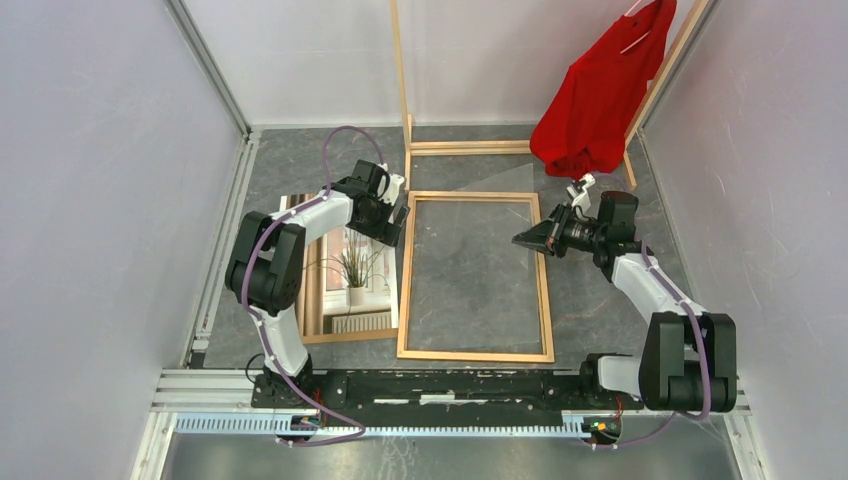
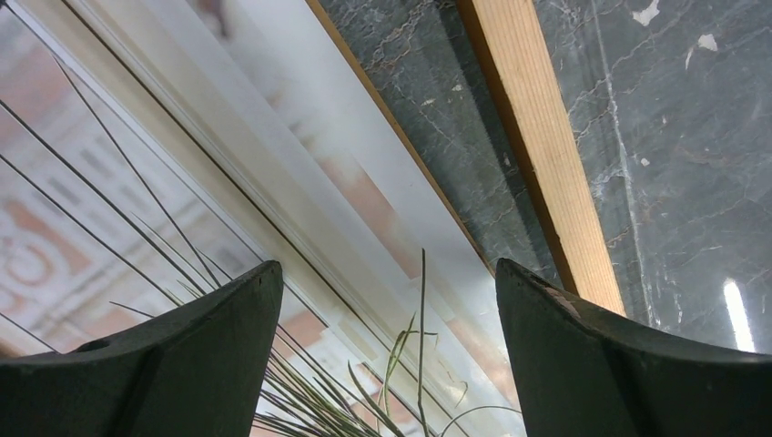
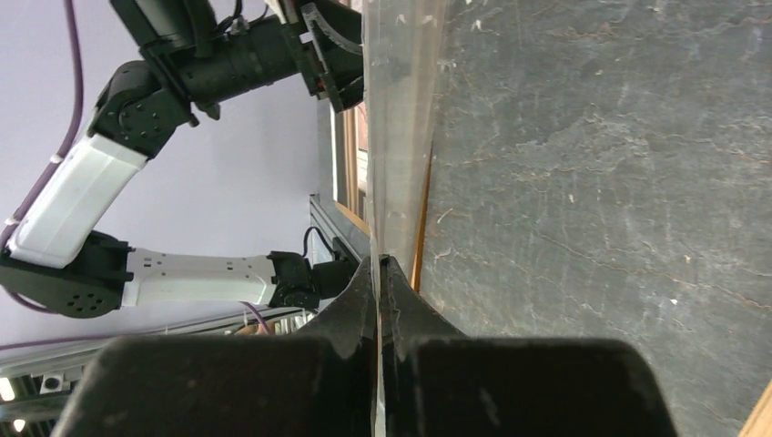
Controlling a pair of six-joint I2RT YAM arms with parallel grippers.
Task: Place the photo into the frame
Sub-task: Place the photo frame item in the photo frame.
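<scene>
Orange-brown wooden frame (image 1: 545, 300) lies flat mid-table (image 1: 600, 300), grey marbled surface showing inside its strips. The photo (image 1: 355, 275) lies face up just beside its left strip. The left pincer (image 2: 387, 282) hangs released over the photo's right edge, and the right pincer (image 3: 378, 264) is clenched on a clear pane (image 3: 396, 137) tilted above the frame.

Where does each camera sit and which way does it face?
Top: high and behind, looking down on frame and photo; left arm, right arm show.
Left wrist: on left arm, facing down at photo; open left claw shows.
Right wrist: faces left arm along a clear sheet; shut right claw pinches it.
Shared: top and left wrist show photo, frame.
</scene>
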